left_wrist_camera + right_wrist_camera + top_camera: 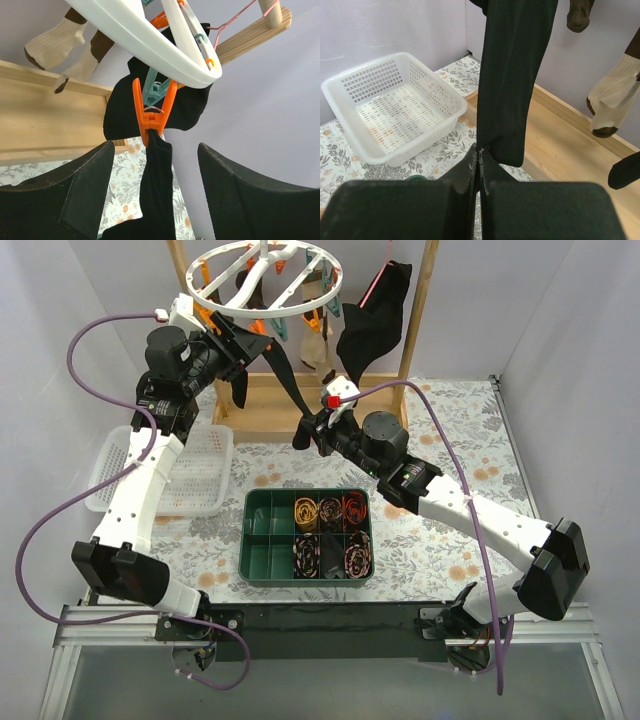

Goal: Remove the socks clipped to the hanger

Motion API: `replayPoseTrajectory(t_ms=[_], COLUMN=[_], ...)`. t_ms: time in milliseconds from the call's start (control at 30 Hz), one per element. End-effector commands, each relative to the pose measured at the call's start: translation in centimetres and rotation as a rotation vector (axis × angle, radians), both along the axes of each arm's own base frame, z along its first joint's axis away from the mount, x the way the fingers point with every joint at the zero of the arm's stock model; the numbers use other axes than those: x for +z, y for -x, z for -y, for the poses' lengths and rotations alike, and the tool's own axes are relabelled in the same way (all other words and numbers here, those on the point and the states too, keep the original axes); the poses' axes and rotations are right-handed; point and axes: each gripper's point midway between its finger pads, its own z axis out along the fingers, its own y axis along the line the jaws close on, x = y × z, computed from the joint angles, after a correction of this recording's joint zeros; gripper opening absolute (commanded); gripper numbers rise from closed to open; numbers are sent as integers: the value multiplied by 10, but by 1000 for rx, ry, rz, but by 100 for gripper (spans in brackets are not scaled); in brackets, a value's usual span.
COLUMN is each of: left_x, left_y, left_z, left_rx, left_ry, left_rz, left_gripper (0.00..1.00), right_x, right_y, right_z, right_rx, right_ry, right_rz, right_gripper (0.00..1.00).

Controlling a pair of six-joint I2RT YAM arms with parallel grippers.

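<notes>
The white ring hanger (265,275) hangs at the top, fringed with orange and teal pegs. A long black sock (285,380) hangs from an orange peg (152,112) on the ring's rim (150,45). My left gripper (155,185) is open just below that peg, with the black sock (157,185) between its fingers (85,190), not touching them. My right gripper (479,150) is shut on the lower end of the same black sock (515,75), seen in the top view (305,430) pulling it taut. Tan and brown socks (55,42) hang behind; one shows in the right wrist view (612,100).
A white slatted basket (165,470) sits at the left. A green divided tray (262,540) with rolled sock bundles sits in front. A black garment with a pink strip (375,315) hangs from the wooden frame (415,310) behind.
</notes>
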Motion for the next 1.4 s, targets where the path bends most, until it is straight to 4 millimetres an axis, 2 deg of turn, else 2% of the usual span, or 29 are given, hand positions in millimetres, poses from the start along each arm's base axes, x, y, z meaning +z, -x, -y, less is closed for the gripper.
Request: replayPoseTrajectory(t_ms=[0,200,400,567,767,833,900,1033,1267,1333,1367], left_x=[17,25,31,27,28,26,28,29,24,23,21], left_y=[-4,-15,-28,-39,-43,-44,-44,-44,-39,-32,-30], left_z=[4,-2,0,4,8,9,8,7,4,4,2], left_rx=[-30,14,16,6,-14,-18,-17,-7,-10,-15,-15], left_ry=[-22,-48,-49,-50,-39,-39,-38,-48,-99,-114,-122], left_rz=[77,119,133,124,120,116,121,128,124,129,124], left_gripper=[64,61,57,49,46,40,19,0,2,16,31], right_x=[18,18,17,19,19,19,18,15,8,5,4], right_y=[5,6,6,7,7,7,7,10,21,25,26], right_z=[5,4,5,6,6,6,6,7,13,14,14], right_rx=[12,18,16,16,16,15,15,18,38,45,51], right_ry=[-47,-48,-47,-49,-49,-49,-48,-66,-84,-76,-73], right_rz=[17,18,17,19,19,19,18,-11,-57,-73,-80], right_gripper=[1,1,1,1,1,1,1,1,1,1,1])
